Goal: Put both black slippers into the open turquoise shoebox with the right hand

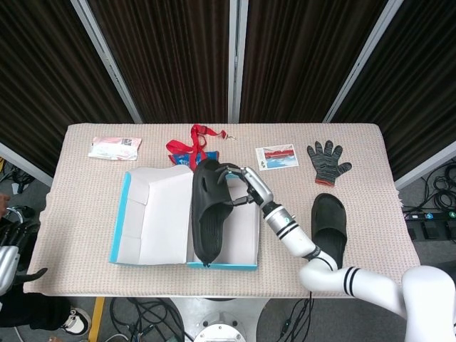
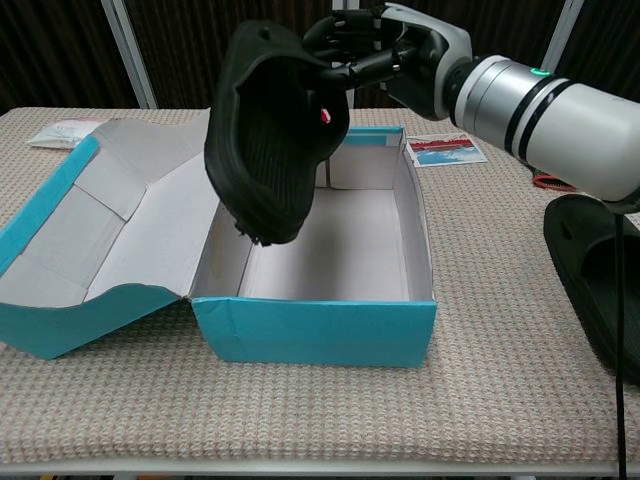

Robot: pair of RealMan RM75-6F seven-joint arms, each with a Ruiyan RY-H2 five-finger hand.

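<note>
My right hand (image 1: 246, 187) (image 2: 375, 52) grips one black slipper (image 1: 207, 212) (image 2: 270, 130) by its strap end and holds it tilted, open top toward the chest camera, in the air over the left half of the open turquoise shoebox (image 1: 246, 265) (image 2: 315, 330). The slipper's toe hangs above the inside of the box. Nothing lies inside the box. The second black slipper (image 1: 329, 226) (image 2: 598, 280) rests flat on the table to the right of the box. My left hand (image 1: 8, 246) hangs off the table's left edge with fingers apart, holding nothing.
The box lid (image 1: 151, 214) (image 2: 105, 225) lies folded open to the left. A red lanyard (image 1: 191, 148) lies behind the box. A white packet (image 1: 114, 147) sits at back left, a printed card (image 1: 278, 156) and a grey glove (image 1: 328, 160) at back right.
</note>
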